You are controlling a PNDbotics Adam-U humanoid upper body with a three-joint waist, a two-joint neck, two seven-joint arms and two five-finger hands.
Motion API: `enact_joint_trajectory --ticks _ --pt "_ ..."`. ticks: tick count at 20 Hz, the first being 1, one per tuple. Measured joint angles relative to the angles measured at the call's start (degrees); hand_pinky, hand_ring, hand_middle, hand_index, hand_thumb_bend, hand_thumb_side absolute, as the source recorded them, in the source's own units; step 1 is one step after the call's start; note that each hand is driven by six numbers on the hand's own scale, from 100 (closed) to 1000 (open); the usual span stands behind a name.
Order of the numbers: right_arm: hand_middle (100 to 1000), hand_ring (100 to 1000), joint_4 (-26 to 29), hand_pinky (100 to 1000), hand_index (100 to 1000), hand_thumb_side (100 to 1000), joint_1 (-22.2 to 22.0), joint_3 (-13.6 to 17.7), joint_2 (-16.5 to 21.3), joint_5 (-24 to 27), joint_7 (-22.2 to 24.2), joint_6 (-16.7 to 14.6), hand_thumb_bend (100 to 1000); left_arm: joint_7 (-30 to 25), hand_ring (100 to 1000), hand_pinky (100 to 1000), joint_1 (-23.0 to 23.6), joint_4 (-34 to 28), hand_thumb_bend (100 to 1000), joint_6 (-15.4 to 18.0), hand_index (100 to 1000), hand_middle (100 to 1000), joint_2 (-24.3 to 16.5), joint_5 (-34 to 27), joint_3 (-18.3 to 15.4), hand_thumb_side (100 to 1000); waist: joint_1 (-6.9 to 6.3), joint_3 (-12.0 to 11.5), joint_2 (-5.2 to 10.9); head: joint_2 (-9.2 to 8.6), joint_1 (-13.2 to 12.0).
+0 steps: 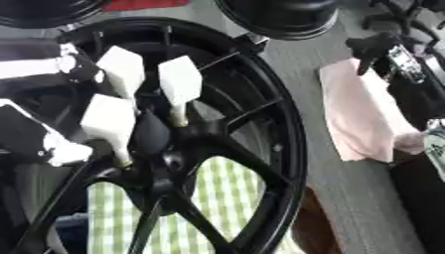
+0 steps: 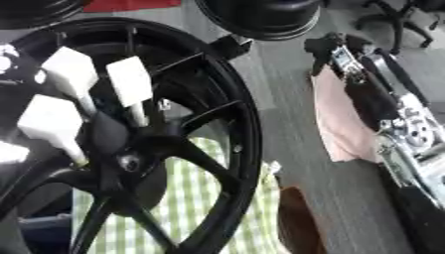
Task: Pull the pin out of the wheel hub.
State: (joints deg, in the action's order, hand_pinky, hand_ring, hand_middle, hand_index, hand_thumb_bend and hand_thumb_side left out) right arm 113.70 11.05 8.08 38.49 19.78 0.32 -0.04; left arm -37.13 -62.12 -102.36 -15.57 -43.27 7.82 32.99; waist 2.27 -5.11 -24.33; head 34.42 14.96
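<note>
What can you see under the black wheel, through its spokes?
Through the wheel's spokes shows a green-and-white checked cloth. How far it reaches beneath the rim and hub is covered.

Right eye view. Black wheel hub (image 2: 228, 149) fills the left and centre, spokes meeting at a central boss low on the left. Three white block-headed pins (image 2: 130, 82) stand in the hub around the boss, their thin stems running down to it; two sit high, one lower left.

Right hand (image 2: 347, 59) is at upper right, well apart from the hub and pins, with the silver-jointed arm trailing down the right edge. Whether its fingers are curled cannot be made out. Just below the hand lies a pink cloth (image 2: 343, 129) on the grey surface. Green-and-white checked cloth (image 2: 222, 198) shows through the spokes, far lower left of the hand.
</note>
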Motion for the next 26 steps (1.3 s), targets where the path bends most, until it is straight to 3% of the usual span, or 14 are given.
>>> enact_joint_trajectory --ticks 7,18,22,26 --pt "397 918 0.0 966 658 704 -0.3 0.0 0.0 0.0 0.1 0.1 100 3.7 395 702 0.0 -1.8 300 -2.2 383 352 -0.8 -3.4 -1.2 100 0.01 -0.5 0.62 0.36 0.1" --pt "399 917 0.0 964 660 680 -1.6 0.4 0.1 0.7 -0.2 -0.2 100 11.5 361 701 1.8 -7.8 304 -8.0 352 317 -6.6 -14.6 -9.1 100 0.86 -1.9 4.00 1.61 -0.2" --pt "399 917 0.0 964 661 672 -2.7 0.9 0.2 1.0 -0.6 -0.7 100 16.0 355 703 6.0 -9.1 289 -8.6 341 307 -10.4 -18.6 -13.7 100 1.03 -3.0 5.28 2.33 0.2" --pt "399 916 0.0 964 660 668 -3.6 1.5 0.4 1.2 -1.1 -1.1 100 22.8 370 708 15.1 -9.5 268 -7.9 354 320 -16.2 -21.4 -20.1 100 1.14 -4.5 6.01 3.12 1.1"
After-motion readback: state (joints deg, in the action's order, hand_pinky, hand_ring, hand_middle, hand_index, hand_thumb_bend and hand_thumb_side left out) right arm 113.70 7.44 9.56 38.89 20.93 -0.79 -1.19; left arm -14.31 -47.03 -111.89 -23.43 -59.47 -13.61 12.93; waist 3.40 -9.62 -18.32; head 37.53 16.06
